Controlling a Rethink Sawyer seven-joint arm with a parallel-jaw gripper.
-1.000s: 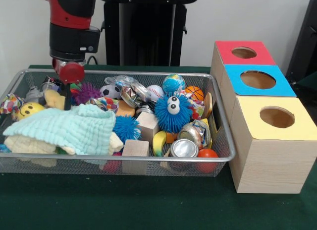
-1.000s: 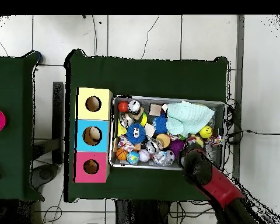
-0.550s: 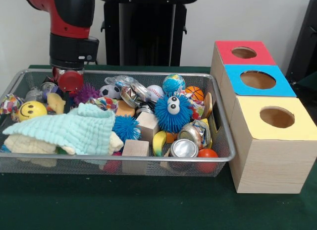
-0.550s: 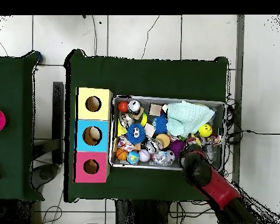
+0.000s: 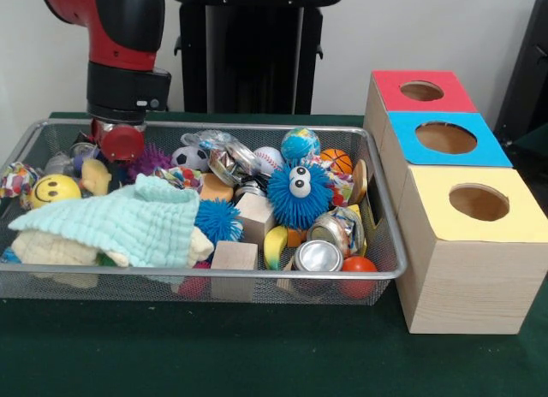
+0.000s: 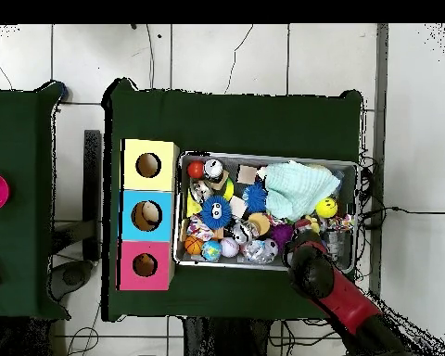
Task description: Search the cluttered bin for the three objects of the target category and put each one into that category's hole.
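Observation:
My gripper (image 5: 120, 142) hangs low at the bin's back left corner, its red round end just above the toys beside a purple spiky ball (image 5: 152, 160). In the overhead view the gripper (image 6: 308, 252) covers the bin's lower right part. The wire bin (image 5: 214, 273) holds a big blue spiky ball with eyes (image 5: 299, 194), a small blue spiky ball (image 5: 219, 220), a yellow smiley ball (image 5: 53, 190), a globe ball (image 5: 300, 144), a basketball (image 5: 336, 160), a baseball (image 5: 268, 158), wood blocks (image 5: 234, 256), metal cans (image 5: 318, 257) and a banana (image 5: 275, 245).
A mint cloth (image 5: 120, 222) covers the bin's front left and hides what lies under it. To the right of the bin stand three wooden boxes with round holes: red (image 5: 421, 91), blue (image 5: 445, 138) and yellow (image 5: 478, 202). Green cloth covers the table.
The gripper has come down a little into the bin's back left corner. The smiley ball beside it shows more fully now.

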